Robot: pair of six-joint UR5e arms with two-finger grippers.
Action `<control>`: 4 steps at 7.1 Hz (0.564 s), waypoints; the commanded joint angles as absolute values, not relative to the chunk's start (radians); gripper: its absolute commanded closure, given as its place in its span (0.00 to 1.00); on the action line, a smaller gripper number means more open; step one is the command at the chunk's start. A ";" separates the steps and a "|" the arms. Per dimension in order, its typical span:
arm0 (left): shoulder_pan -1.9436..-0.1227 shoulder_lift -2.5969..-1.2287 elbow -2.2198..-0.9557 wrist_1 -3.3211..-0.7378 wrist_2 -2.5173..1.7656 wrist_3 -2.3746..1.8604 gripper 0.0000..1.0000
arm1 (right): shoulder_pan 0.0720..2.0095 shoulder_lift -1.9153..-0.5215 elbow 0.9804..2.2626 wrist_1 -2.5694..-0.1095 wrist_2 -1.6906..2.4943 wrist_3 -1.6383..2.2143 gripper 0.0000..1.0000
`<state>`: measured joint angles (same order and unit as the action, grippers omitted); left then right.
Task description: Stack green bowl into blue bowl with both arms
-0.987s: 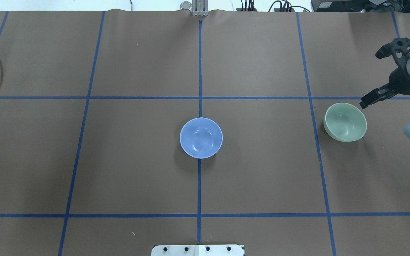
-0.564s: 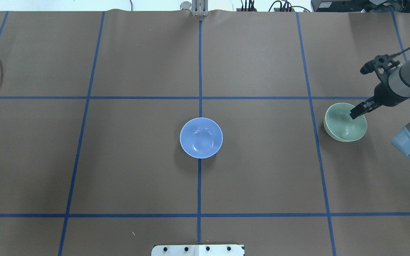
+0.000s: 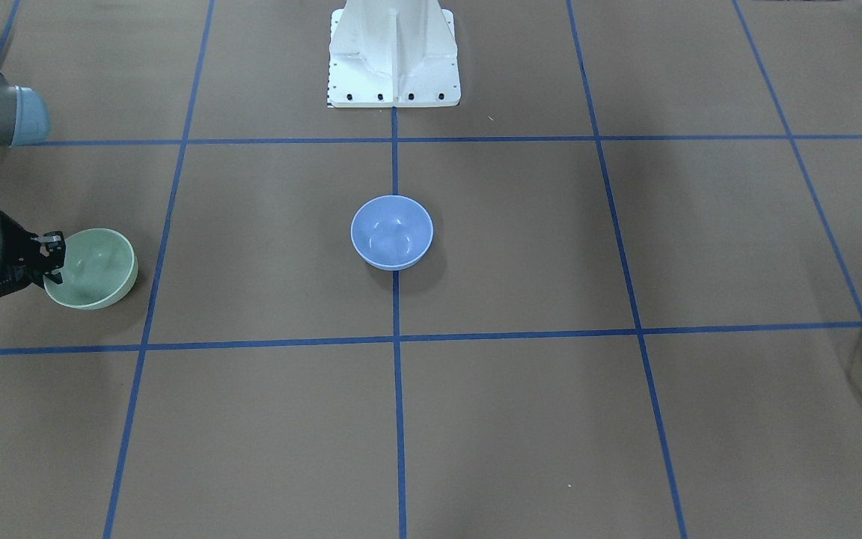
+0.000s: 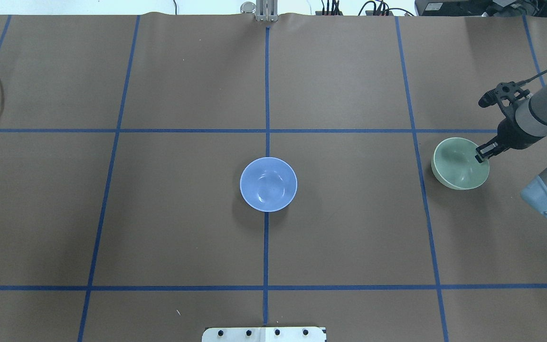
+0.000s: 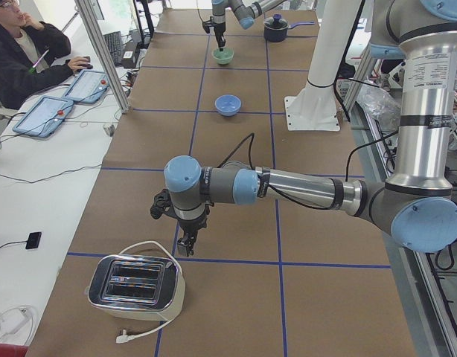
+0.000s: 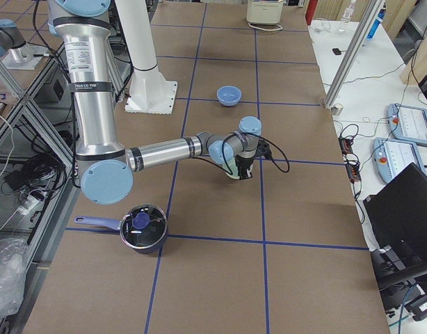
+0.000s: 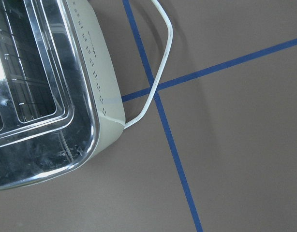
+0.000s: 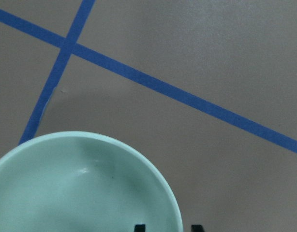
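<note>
Fingertips (image 8: 139, 228) barely visible in wrist view; right fingers (image 4: 482, 153) spread, straddling green bowl (image 4: 456, 171) rim, well apart from blue bowl (image 4: 268, 184). Left fingers (image 5: 185, 244): wide open, farther from blue bowl, near toaster (image 5: 135, 282).

Right arm: the grey-silver jointed right arm (image 4: 537, 111) with light-blue joint caps reaches in from the right side of the brown bench (image 4: 183, 228), its forearm sloping down to the wrist.
Right pincer: the black two-finger right pincer (image 4: 481, 154) points down, low over the bench; its fingertips (image 8: 139, 227) stand apart.
Left arm: the matching grey-silver left arm (image 5: 288, 186) stretches nearly level, well above the bench's left end.
Left pincer: the black left pincer (image 5: 186, 245) hangs straight down from its wrist; fingers wide apart.
</note>
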<state>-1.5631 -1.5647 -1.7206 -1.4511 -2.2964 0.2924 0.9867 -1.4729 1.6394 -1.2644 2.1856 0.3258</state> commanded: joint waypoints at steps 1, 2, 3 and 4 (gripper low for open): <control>-1.563 -1.565 -1.721 -1.450 -2.296 0.290 0.01 | 0.999 -1.467 1.647 -1.267 2.216 0.330 1.00; -1.563 -1.563 -1.717 -1.445 -2.296 0.264 0.01 | 1.044 -1.448 1.647 -1.269 2.294 0.377 1.00; -1.563 -1.551 -1.718 -1.450 -2.296 0.194 0.01 | 1.066 -1.412 1.672 -1.266 2.366 0.505 1.00; -1.563 -1.528 -1.724 -1.460 -2.296 0.145 0.02 | 1.065 -1.375 1.727 -1.270 2.364 0.670 1.00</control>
